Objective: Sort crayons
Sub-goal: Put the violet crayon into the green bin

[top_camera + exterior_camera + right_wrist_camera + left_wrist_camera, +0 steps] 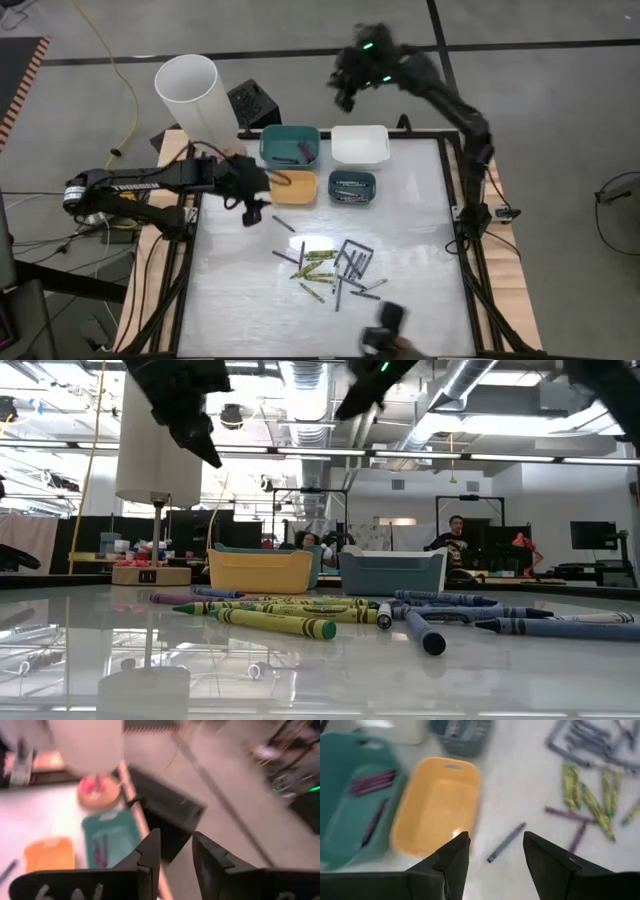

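Observation:
Several crayons [330, 265] lie loose in a pile on the white table; yellow-green, grey-blue and purple ones show in the low view [300, 615]. One grey-blue crayon [506, 842] lies apart near the yellow bin [293, 187]. Purple crayons [372, 782] lie in the teal bin [290, 145], and grey ones in the blue-grey bin [352, 187]. The white bin [360, 145] stands at the far right of the group. My left gripper [495, 855] hovers open and empty above the table beside the yellow bin. My right gripper [175, 855] is open and empty, raised high beyond the table's far edge [345, 95].
A lamp with a tall white shade stands on the table's far left corner, and a black box stands off it. A dark device [385, 325] sits at the near edge. Bare table surface lies left and right of the pile. People sit in the room behind [455, 540].

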Robot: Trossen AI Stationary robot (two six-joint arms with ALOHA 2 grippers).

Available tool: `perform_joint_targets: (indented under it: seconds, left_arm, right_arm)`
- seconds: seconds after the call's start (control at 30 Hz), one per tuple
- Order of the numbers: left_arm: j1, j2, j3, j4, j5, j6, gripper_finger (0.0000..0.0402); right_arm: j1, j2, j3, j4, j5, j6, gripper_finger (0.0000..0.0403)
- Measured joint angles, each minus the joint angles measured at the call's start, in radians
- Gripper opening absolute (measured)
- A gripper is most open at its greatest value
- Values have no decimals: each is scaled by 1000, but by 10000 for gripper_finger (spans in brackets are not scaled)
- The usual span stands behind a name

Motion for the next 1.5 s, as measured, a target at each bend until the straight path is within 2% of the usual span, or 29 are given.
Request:
perform_joint_targets:
  seconds: [0.17,0.3,0.63,0.87,1.2,1.3,1.5]
  left_arm:
    - [-70,35,-133,133,98,47,175]
    - [-123,71,-195,221,107,51,175]
    - [-272,274,-208,393,193,131,175]
    - [-280,346,-208,448,275,119,175]
    - [-285,369,-213,428,267,212,175]
    - [-285,396,-228,473,262,217,175]
    - [-281,435,-258,455,253,197,175]
  right_arm:
    - [-52,-132,3,8,17,60,109]
    - [-79,-173,0,-12,27,80,109]
    - [-125,-185,-17,-85,27,105,109]
    - [-123,-186,-23,-95,26,97,109]
    - [-123,-186,-23,-103,25,78,109]
    - [-123,-186,-23,-103,25,78,109]
    - [-124,-186,-23,-113,24,78,109]
